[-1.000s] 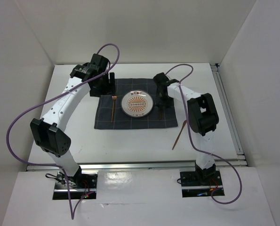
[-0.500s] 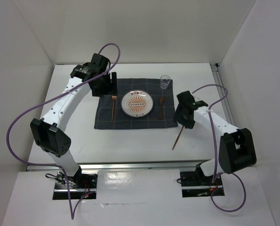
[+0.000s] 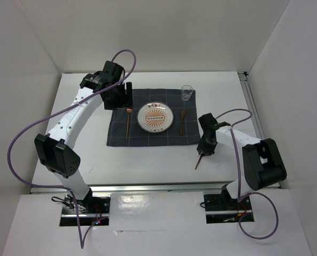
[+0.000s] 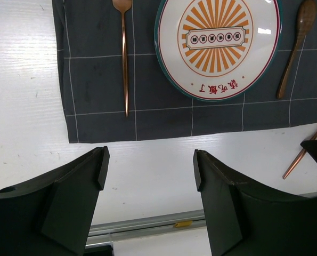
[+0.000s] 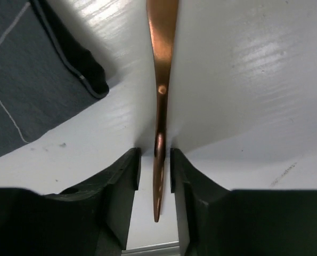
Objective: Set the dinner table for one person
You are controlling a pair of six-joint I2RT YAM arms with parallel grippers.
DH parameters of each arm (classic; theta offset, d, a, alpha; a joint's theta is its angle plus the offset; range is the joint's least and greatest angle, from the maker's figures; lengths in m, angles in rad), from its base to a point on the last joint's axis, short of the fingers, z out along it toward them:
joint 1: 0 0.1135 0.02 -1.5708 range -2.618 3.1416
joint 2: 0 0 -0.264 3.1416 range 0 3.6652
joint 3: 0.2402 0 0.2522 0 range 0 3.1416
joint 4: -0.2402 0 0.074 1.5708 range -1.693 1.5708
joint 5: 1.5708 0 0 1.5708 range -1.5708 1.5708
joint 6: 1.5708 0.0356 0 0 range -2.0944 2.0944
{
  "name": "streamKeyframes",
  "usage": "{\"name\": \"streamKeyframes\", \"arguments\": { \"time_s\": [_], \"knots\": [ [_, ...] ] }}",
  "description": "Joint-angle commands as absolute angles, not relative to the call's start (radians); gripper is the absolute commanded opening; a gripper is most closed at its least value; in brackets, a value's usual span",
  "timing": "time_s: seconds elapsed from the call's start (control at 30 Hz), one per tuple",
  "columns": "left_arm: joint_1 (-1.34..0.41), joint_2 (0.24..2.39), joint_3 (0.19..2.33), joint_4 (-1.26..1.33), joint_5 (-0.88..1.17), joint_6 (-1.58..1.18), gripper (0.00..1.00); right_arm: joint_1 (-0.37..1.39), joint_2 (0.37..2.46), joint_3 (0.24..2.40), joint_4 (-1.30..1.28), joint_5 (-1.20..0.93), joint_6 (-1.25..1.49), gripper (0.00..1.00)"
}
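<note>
When scanning the dinner table (image 3: 73,154), white and wide beneath both arms, find most of the setting down: checked cloth (image 3: 115,136) at the middle, plate (image 3: 155,118) centred on it, fork (image 3: 128,122) left, spoon (image 3: 183,121) right, glass (image 3: 187,93) on the cloth's far right corner. Lacks only the copper utensil (image 5: 161,53), lying off the cloth on bare table, near right.

Step in hand, by the look of it: picking that piece up. Right gripper (image 5: 154,154) low over the handle, jaws drawn narrow either side; pinched or a sliver short, cannot tell. Left gripper (image 4: 150,160) spread wide, empty, hovering by the cloth's far left corner.

Next, probably: pinch firmly, lift level, lay parallel beside the spoon, clear of the plate.
</note>
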State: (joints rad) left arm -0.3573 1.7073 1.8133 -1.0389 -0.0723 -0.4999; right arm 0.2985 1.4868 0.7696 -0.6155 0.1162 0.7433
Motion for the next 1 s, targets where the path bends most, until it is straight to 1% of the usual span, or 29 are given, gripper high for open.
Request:
{"name": "streamKeyframes", "arguments": {
  "time_s": [0.0,0.03,0.1,0.13,0.17,0.27,0.37,0.4,0.53,0.57,0.63,0.67,0.7,0.73,0.77,0.8,0.9,0.97],
  "knots": [
    [-0.365,1.692,1.805,-1.020,-0.066,-0.489,0.82,0.305,1.546,0.726,-0.531,0.136,0.787,0.34],
    [-0.365,1.692,1.805,-1.020,-0.066,-0.489,0.82,0.305,1.546,0.726,-0.549,0.162,0.808,0.30],
    [-0.365,1.703,1.818,-1.020,-0.066,-0.489,0.82,0.305,1.531,0.735,-0.583,0.189,0.831,0.15],
    [-0.365,1.712,1.818,-1.020,-0.066,-0.489,0.82,0.305,1.511,0.735,-0.583,0.198,0.831,0.11],
    [-0.365,1.712,1.828,-1.020,-0.066,-0.489,0.82,0.305,1.462,0.735,-0.609,0.221,0.859,0.00],
    [-0.365,1.721,1.853,-1.029,-0.057,-0.480,0.82,0.305,1.366,0.761,-0.664,0.262,0.859,0.00],
    [-0.365,1.730,1.862,-1.029,-0.057,-0.480,0.82,0.305,1.339,0.877,-0.710,0.290,0.772,0.00],
    [-0.365,1.730,1.862,-1.029,-0.057,-0.480,0.83,0.305,1.339,0.953,-0.710,0.290,0.737,0.00],
    [-0.365,1.730,1.862,-1.038,-0.057,-0.480,0.83,0.305,1.460,1.142,-0.695,0.236,0.543,0.00],
    [-0.365,1.739,1.862,-1.049,-0.057,-0.480,0.83,0.305,1.513,1.175,-0.668,0.194,0.466,0.00],
    [-0.365,1.749,1.888,-1.069,-0.069,-0.480,0.83,0.305,1.572,1.266,-0.644,0.175,0.407,0.00],
    [-0.365,1.749,1.888,-1.080,-0.081,-0.480,0.83,0.305,1.641,1.302,-0.634,0.149,0.356,0.00],
    [-0.365,1.749,1.888,-1.080,-0.090,-0.480,0.83,0.305,1.678,1.340,-0.643,0.149,0.344,0.00],
    [-0.365,1.737,1.888,-1.080,-0.091,-0.480,0.83,0.305,1.716,1.423,-0.643,0.124,0.328,0.00],
    [-0.365,1.727,1.879,-1.080,-0.091,-0.480,0.83,0.305,1.797,1.466,-0.678,0.112,0.319,0.00],
    [-0.365,1.727,1.879,-1.080,-0.091,-0.480,0.83,0.305,1.834,1.533,-0.689,0.101,0.319,0.00],
    [-0.365,1.727,1.870,-1.080,-0.100,-0.480,0.83,0.305,1.948,1.591,-0.698,0.123,0.307,0.00],
    [-0.365,1.727,1.861,-1.080,-0.100,-0.480,0.83,0.305,1.988,1.612,-0.698,0.132,0.316,0.00]
  ]
}}
